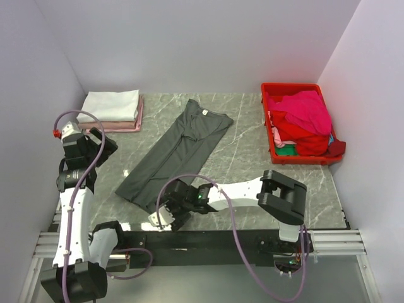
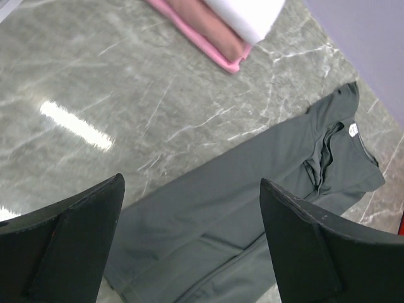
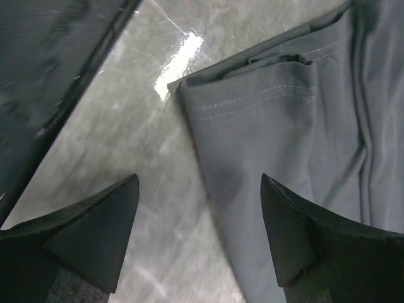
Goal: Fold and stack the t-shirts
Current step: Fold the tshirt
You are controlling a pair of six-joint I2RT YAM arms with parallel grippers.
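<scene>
Charcoal t-shirt (image 1: pixel 180 151) lies beside left end effector (image 2: pixel 192 189), under right end effector (image 3: pixel 199 186), both wide open, empty.

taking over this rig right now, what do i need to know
Left gripper: open, empty, to the left of the grey t-shirt.
Right gripper: open, empty, at that shirt's near end.
Grey t-shirt: mid-table, folded lengthwise into a long strip.
Done: white t-shirt folded on the folded pink t-shirt, far left.
Left: finish folding the grey one, stack it, then the tees heaped in the red crate.
</scene>
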